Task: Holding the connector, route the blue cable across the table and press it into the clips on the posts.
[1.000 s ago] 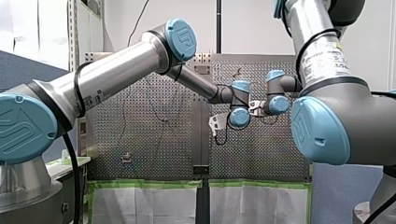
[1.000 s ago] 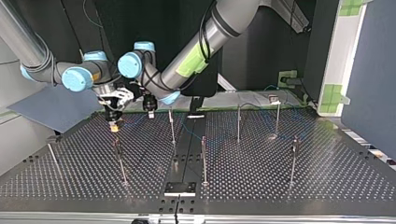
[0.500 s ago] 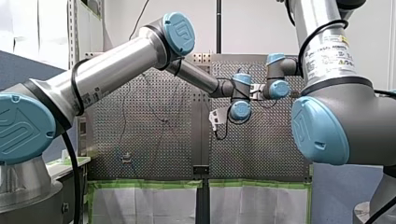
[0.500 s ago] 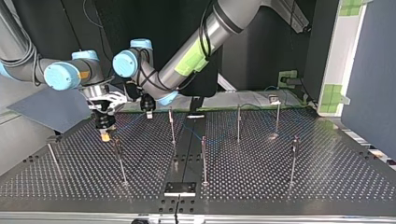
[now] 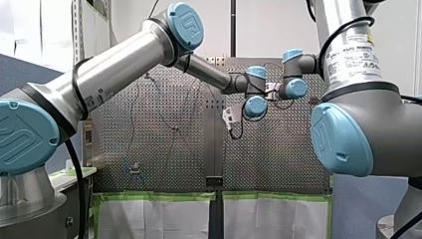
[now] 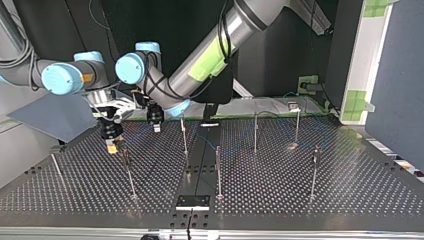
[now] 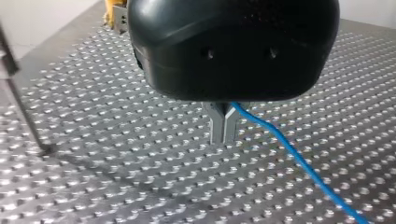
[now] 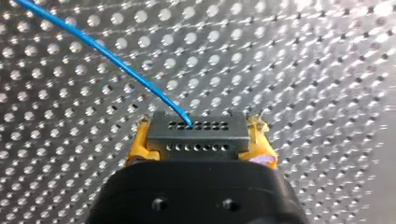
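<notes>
My right gripper [image 8: 198,142] is clenched on the connector [image 8: 198,133], with its yellow pads [image 8: 137,148] pressed against the block's two ends. The blue cable [image 8: 107,52] leaves the connector's face and slants away above the desk [image 6: 300,200]. My left gripper [image 7: 223,139] has its metal fingers [image 7: 217,123] drawn together. The cable comes out at their root and trails off low over the perforated surface. The gripper appears to be pinched around the cable as a guide, though the contact itself is hidden.

In the top view the two grippers hang near each other over the desk's far left part. My right one is close beside the top of a post [image 6: 128,172] and its clip [image 6: 124,153]. I judge the routing step to be in hand, with this clip seemingly not yet filled. The cable is too thin there to tell which other clips hold it.

The next move calls for bringing the taut span squarely over the clip and pressing it down in, with the connector kept firmly gripped.
</notes>
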`<state>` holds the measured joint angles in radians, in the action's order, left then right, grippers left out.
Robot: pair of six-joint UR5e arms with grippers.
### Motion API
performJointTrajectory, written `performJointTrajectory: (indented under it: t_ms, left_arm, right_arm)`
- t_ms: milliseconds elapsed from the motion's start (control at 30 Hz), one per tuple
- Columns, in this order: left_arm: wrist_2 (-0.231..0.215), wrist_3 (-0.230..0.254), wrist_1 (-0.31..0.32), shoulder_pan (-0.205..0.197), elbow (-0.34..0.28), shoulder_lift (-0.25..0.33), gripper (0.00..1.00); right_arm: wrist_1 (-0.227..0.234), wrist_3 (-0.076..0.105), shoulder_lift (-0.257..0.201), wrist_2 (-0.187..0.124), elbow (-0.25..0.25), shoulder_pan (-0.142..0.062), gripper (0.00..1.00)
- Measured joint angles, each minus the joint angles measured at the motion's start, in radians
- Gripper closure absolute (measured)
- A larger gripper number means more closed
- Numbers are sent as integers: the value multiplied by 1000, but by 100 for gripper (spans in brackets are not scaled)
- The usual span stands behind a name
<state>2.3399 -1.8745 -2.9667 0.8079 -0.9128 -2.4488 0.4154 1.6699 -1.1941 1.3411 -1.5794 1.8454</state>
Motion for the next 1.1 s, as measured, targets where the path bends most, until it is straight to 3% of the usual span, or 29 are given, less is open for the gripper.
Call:
performJointTrajectory:
  t_ms: [300,867,1100]
  left_arm:
    - [28,-9,-24,4,-1,38,100]
    - [12,15,-19,1,5,102,100]
    - [11,26,-12,-1,33,118,100]
  right_arm:
    - [-13,14,-58,-2,0,2,100]
    - [-49,33,-144,0,0,2,100]
    - [-63,33,-169,-2,13,2,100]
